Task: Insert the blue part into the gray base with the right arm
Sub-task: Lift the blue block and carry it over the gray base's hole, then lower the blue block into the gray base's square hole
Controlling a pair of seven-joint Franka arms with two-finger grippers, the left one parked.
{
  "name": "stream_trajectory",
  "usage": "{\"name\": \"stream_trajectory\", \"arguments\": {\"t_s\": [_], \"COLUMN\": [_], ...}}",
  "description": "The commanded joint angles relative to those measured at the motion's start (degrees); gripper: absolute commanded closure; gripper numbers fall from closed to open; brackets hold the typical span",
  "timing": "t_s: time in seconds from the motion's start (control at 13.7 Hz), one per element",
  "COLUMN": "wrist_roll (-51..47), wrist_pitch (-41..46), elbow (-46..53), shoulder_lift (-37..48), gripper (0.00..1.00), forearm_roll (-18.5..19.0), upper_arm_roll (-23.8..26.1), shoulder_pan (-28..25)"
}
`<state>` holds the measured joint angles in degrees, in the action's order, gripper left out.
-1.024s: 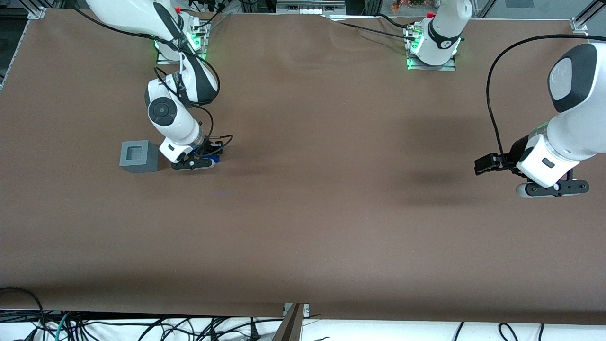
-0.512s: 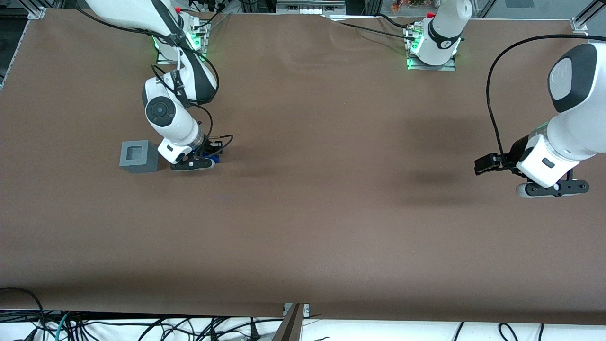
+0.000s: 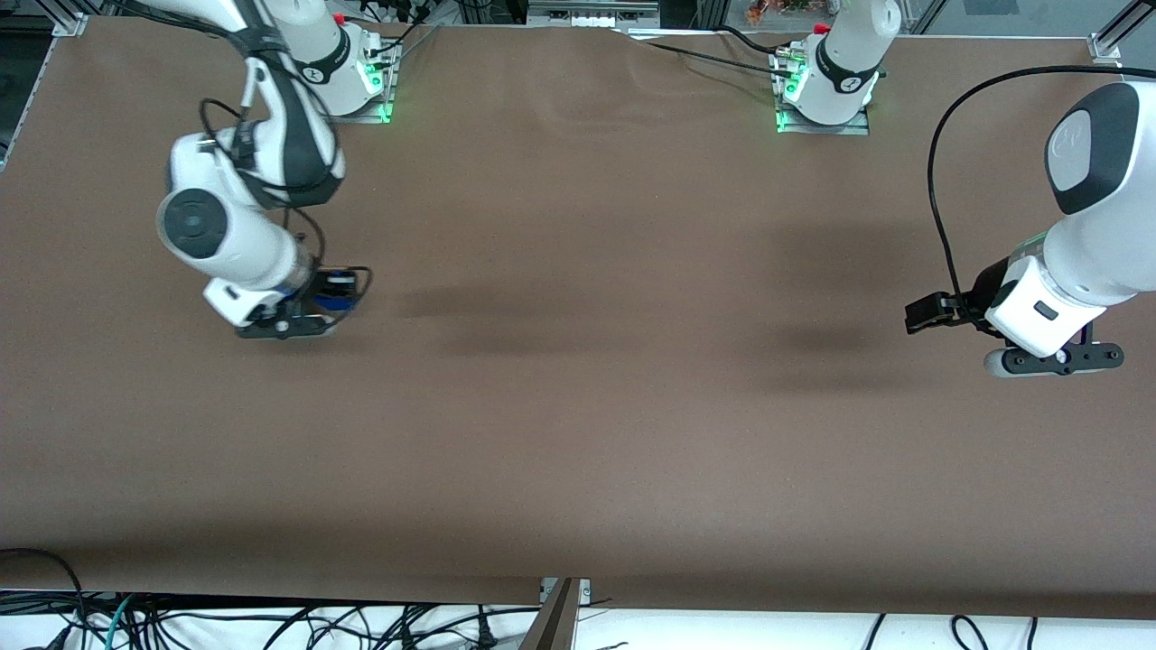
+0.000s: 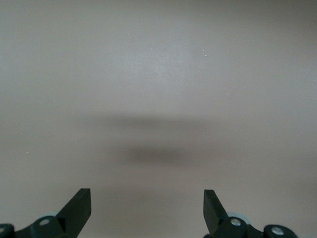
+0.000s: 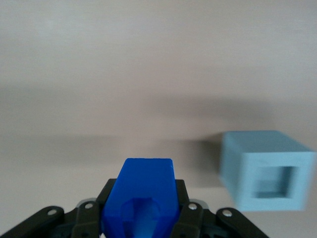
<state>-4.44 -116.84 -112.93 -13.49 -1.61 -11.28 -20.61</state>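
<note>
My right gripper (image 3: 302,311) is shut on the blue part (image 5: 141,198) and holds it above the table. In the right wrist view the gripper (image 5: 141,210) clamps the bright-blue block on both sides. In that view the gray base (image 5: 267,171), a light-gray cube with a square hollow, stands on the table beside the blue part and apart from it. In the front view the right arm (image 3: 221,230) covers the gray base, and a bit of blue (image 3: 340,301) shows at the gripper.
The brown table (image 3: 587,406) stretches wide around the arm. The arm bases (image 3: 348,86) stand along the table edge farthest from the front camera. Cables hang below the table's near edge.
The right arm has risen and swung sideways with the blue part, away from the parked arm. It now covers the gray base in the front view.
</note>
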Motion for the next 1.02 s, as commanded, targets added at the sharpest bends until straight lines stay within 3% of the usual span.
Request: {"name": "stream_trajectory", "arguments": {"t_s": [0.0, 0.15, 0.37, 0.95], "wrist_roll": [9.14, 14.62, 15.16, 15.78], "wrist_pitch": [2.84, 2.58, 0.75, -5.32], "elbow": [0.26, -1.14, -3.86, -8.36], "shoulder_lift": [0.84, 0.92, 1.01, 0.84], "gripper": [0.67, 0.67, 0.67, 0.67], "forearm_roll": [-0.5, -0.58, -0.5, -0.5], "upper_arm_roll": [-5.83, -10.14, -12.7, -13.06], "shoulder_pan": [-0.31, -0.31, -0.31, -0.22]}}
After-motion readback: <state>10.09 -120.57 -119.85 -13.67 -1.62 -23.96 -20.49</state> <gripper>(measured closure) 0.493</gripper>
